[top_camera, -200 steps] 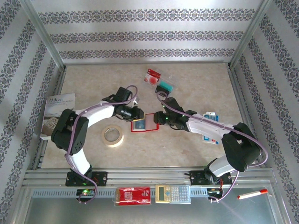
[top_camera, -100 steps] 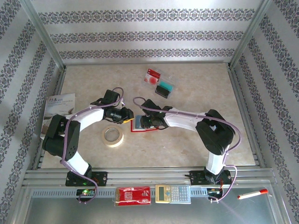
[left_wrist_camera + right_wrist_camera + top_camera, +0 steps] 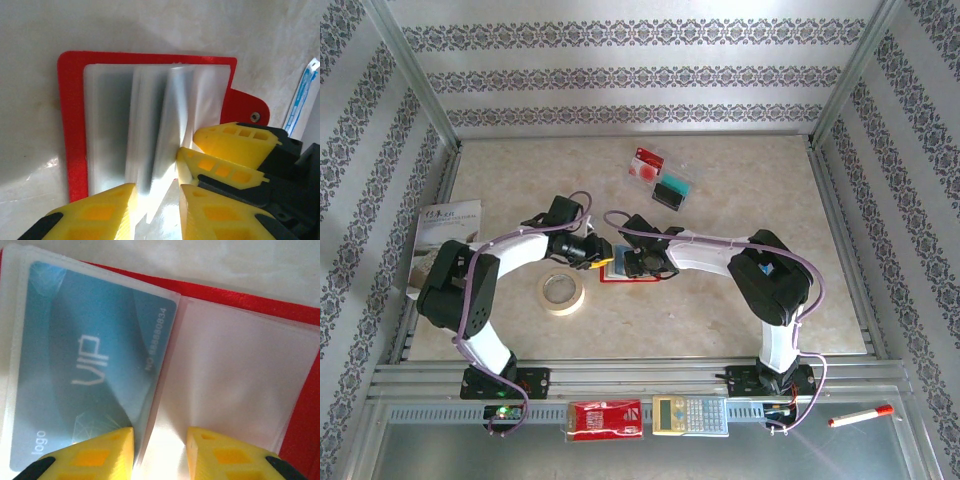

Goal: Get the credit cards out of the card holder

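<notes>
**A:** Where is the small, square, red folding card holder [image 3: 70, 125] found?

**B:** It is laid open on the beige stone-patterned table [image 3: 750, 190], between the two arms, with its clear pocket leaves [image 3: 150, 110] turned upward. A flat, pale blue card [image 3: 85, 365] marked VIP is seen inside one leaf. A flat red-and-white card [image 3: 647, 163] and a teal-and-black card [image 3: 672, 190] lie out on the table, well apart from the holder.

**A:** How are the jaws set?

**B:** The left gripper [image 3: 156, 192] is parted a little, with leaves fanned between its yellow fingers. The right gripper [image 3: 160, 432] is parted as narrowly, astride the leaf edge just beside the blue card. Nothing appears to be clamped by either.

**A:** What is called for?

**B:** Probably the holder should be pinned down while the card itself, not only its sleeve, is pinched and drawn out flat. Which way the pocket opens cannot be told.
</notes>
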### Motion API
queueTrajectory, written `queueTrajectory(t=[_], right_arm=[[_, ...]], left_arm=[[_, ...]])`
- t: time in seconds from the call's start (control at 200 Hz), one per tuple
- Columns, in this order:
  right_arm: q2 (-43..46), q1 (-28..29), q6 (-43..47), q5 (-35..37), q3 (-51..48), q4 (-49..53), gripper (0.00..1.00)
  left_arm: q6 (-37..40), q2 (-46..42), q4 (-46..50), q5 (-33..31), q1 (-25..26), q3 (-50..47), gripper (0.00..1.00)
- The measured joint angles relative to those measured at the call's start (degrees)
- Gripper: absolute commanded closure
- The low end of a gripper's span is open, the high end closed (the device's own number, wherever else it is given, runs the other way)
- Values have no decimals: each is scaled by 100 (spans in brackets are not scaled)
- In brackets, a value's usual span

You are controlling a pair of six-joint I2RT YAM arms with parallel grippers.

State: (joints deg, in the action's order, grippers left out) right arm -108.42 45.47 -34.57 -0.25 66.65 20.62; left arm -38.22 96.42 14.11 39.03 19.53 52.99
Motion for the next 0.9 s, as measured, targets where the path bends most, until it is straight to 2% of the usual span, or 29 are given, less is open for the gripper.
queueTrajectory(t=[0.899], right_arm=[[-7,-48,2,-81,-9,-15,67]], left_arm=[[20,356,24,-22,343,339,76]])
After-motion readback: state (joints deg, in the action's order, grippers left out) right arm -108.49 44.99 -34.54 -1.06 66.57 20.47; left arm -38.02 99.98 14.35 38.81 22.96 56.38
